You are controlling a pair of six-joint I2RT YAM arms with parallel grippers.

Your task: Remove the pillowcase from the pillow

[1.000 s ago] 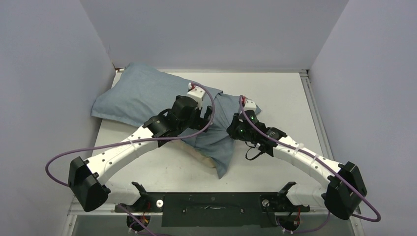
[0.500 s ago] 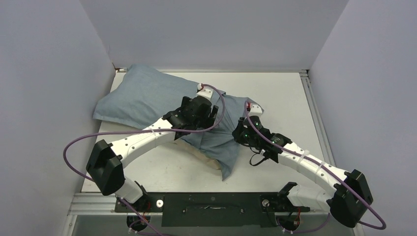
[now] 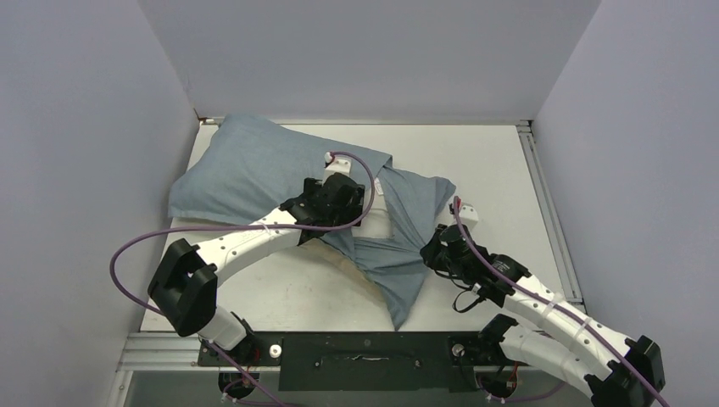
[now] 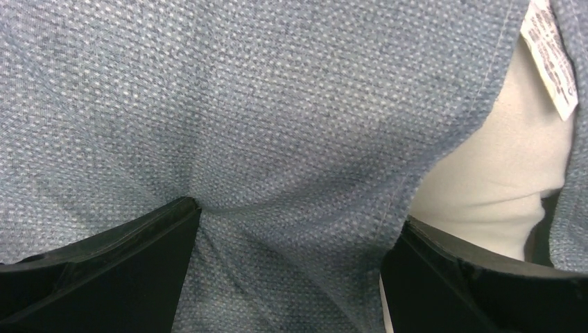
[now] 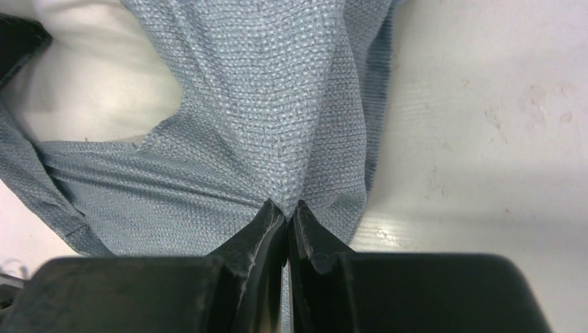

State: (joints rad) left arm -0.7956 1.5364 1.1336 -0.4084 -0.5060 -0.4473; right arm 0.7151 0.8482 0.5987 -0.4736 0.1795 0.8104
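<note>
Right claw (image 5: 286, 208) is clamped on a peaked fold of coarse-woven blue-grey pillowcase (image 5: 291, 104) near the counter (image 3: 500, 170) centre. Beyond, the smooth white pillow (image 4: 485, 159) shows at the hem. Left claw (image 4: 291, 229), spread wide, presses the cloth; the plump far-left bulk is covered.

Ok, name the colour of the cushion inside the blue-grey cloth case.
Plain white; the plump soft pillow shows best in the left wrist view.
</note>
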